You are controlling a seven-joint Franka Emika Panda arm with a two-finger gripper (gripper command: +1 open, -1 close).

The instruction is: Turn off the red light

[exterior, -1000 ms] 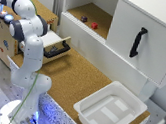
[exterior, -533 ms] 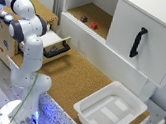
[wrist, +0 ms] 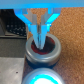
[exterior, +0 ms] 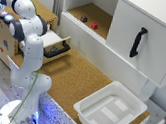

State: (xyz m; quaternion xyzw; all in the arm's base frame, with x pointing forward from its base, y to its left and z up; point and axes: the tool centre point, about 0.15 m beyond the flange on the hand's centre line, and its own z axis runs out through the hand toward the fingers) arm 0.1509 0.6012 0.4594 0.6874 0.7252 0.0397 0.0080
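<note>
round red light (wrist: 42,50), dim, grey-ringed

The robot arm (exterior: 27,54) is white, made of round, fat parts joined by dark grey rings. Its round base (exterior: 16,118) glows blue near the bottom, and a thin yellow-green cable (exterior: 30,87) runs along it. The gripper (wrist: 40,40) has two thin fingers (wrist: 36,27) lit bright blue.

Panda arm folded over to the exterior view's left, gripper pointing down.
The white arm (exterior: 26,53) rises from its base, bends at the elbow and reaches to the upper left of the exterior view. In the wrist view the gripper (wrist: 40,36) has its fingers (wrist: 37,31) pressed together, tips lowered.
</note>
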